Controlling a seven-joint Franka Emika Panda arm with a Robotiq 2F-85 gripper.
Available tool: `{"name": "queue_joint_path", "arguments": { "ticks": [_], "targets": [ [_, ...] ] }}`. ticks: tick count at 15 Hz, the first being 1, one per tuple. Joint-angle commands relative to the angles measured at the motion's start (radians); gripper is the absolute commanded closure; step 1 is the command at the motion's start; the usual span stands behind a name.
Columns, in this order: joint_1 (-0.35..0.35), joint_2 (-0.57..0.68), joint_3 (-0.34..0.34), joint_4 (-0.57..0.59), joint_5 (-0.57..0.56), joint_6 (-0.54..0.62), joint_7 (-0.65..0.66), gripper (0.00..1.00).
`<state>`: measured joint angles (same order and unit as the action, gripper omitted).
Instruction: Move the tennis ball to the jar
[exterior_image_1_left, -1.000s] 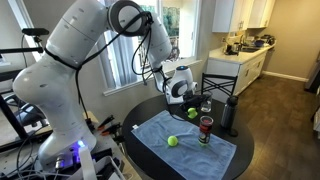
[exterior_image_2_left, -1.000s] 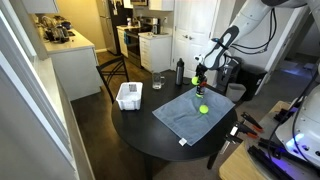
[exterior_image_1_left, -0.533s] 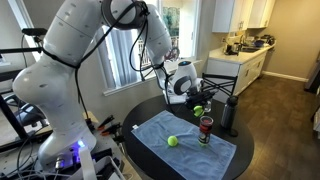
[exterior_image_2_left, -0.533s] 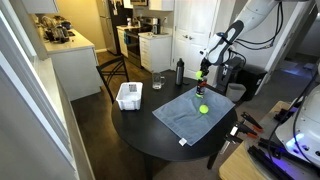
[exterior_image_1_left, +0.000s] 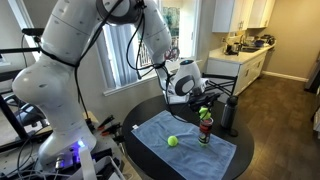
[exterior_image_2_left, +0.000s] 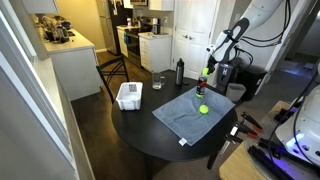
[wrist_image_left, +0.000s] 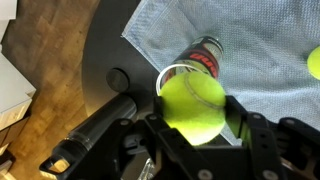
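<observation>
My gripper (wrist_image_left: 193, 128) is shut on a yellow-green tennis ball (wrist_image_left: 193, 105). It holds the ball just above the open mouth of the jar (wrist_image_left: 200, 58), a clear tube with a red label that stands on the blue cloth (wrist_image_left: 250, 40). Both exterior views show the gripper (exterior_image_1_left: 203, 104) (exterior_image_2_left: 209, 67) with the ball (exterior_image_1_left: 206, 113) (exterior_image_2_left: 207, 72) over the jar (exterior_image_1_left: 205, 131) (exterior_image_2_left: 199, 88). A second tennis ball (exterior_image_1_left: 172, 142) (exterior_image_2_left: 204, 109) lies loose on the cloth and shows at the right edge of the wrist view (wrist_image_left: 314, 62).
The round black table (exterior_image_2_left: 140, 125) holds a white basket (exterior_image_2_left: 129, 96), a drinking glass (exterior_image_2_left: 158, 82) and a black bottle (exterior_image_2_left: 180, 71) (exterior_image_1_left: 229, 112) close to the jar. A chair (exterior_image_2_left: 238, 80) stands behind the table.
The gripper has carried the tennis ball sideways, from beside the jar to directly over its mouth. The loose ball and the jar have not moved.
</observation>
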<state>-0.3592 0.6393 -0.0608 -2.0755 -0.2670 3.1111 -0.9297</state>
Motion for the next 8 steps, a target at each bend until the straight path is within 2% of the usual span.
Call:
{"name": "queue_joint_path", "arguments": {
  "ticks": [1,8],
  "targets": [
    [-0.017,-0.028,0.0,-0.043,-0.016,0.036,0.036,0.63],
    [-0.005,0.009,-0.01,-0.001,-0.016,0.041,0.069,0.63]
  ]
}}
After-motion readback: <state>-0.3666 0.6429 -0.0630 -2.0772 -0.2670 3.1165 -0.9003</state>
